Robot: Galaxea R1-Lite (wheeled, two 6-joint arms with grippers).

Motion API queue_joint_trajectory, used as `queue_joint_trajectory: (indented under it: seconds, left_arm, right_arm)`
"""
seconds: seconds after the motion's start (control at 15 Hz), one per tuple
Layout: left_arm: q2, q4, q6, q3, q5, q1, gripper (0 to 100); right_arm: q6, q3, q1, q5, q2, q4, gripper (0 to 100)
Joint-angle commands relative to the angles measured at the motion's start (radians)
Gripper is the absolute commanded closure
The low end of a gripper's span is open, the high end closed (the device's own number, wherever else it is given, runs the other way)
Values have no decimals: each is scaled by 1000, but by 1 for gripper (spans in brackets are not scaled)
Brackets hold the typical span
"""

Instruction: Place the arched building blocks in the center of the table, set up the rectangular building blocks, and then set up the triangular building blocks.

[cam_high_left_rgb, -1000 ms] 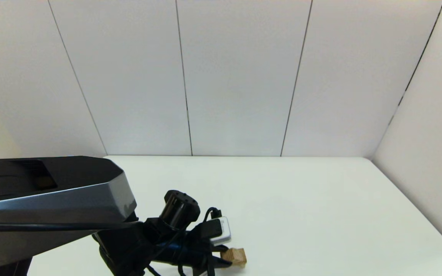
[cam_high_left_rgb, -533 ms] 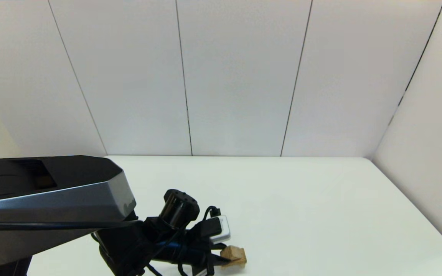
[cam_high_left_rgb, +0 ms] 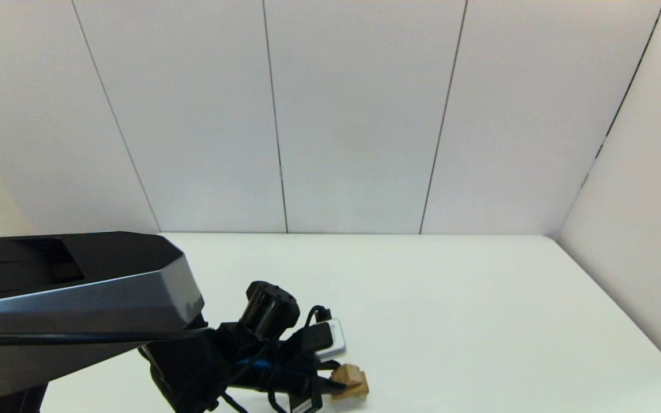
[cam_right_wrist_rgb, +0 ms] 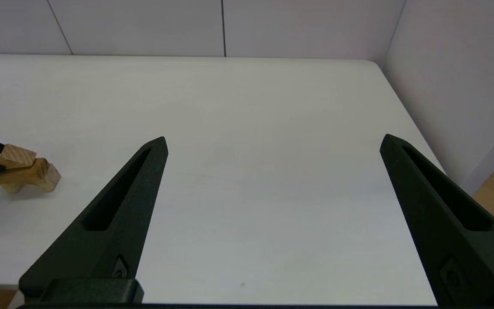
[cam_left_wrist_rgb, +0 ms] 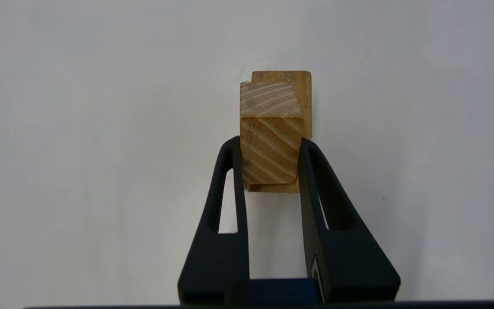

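Note:
My left gripper [cam_left_wrist_rgb: 271, 143] is shut on the triangular block [cam_left_wrist_rgb: 271, 128], a small pale wedge with its ridge facing the camera. Directly beneath it lies a darker tan flat face, the top of the arched block [cam_left_wrist_rgb: 305, 98]. In the right wrist view the wedge [cam_right_wrist_rgb: 15, 155] rests on top of a stack whose base is the arched block [cam_right_wrist_rgb: 37, 178], standing on two short legs on the table [cam_right_wrist_rgb: 238, 128]. The head view shows the stack [cam_high_left_rgb: 358, 389] near the front edge, at the left gripper [cam_high_left_rgb: 336, 387]. My right gripper [cam_right_wrist_rgb: 272, 139] hangs open and empty over the table's right side.
The left arm's grey and black links [cam_high_left_rgb: 78, 298] and cables fill the head view's lower left. White wall panels [cam_high_left_rgb: 365, 115] close the table's far and right sides. The table's rounded far right corner [cam_right_wrist_rgb: 375, 64] shows in the right wrist view.
The left gripper has shifted slightly with the wedge, which now stands more distinct above the block under it. The right arm has not moved.

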Motion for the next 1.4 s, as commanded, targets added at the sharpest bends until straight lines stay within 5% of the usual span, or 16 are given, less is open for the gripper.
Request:
queue_joint_trajectory:
  seconds: [0.07, 0.6, 0.67, 1.13, 1.4]
  left_arm:
    - [-2, -3, 3, -4, -3, -1, 100]
    - [0, 0, 3, 0, -3, -7, 100]
    - [0, 1, 3, 2, -3, -7, 0]
    - [-35, -6, -13, -30, -4, -1, 0]
    - [-226, -2, -178, -81, -4, 46, 0]
  right_arm:
    - [0, 0, 0, 0, 1, 0, 0]
    - [0, 0, 0, 0, 1, 0, 0]
    - [0, 0, 0, 0, 1, 0, 0]
    - [0, 0, 0, 0, 1, 0, 0]
    - [0, 0, 0, 0, 1, 0, 0]
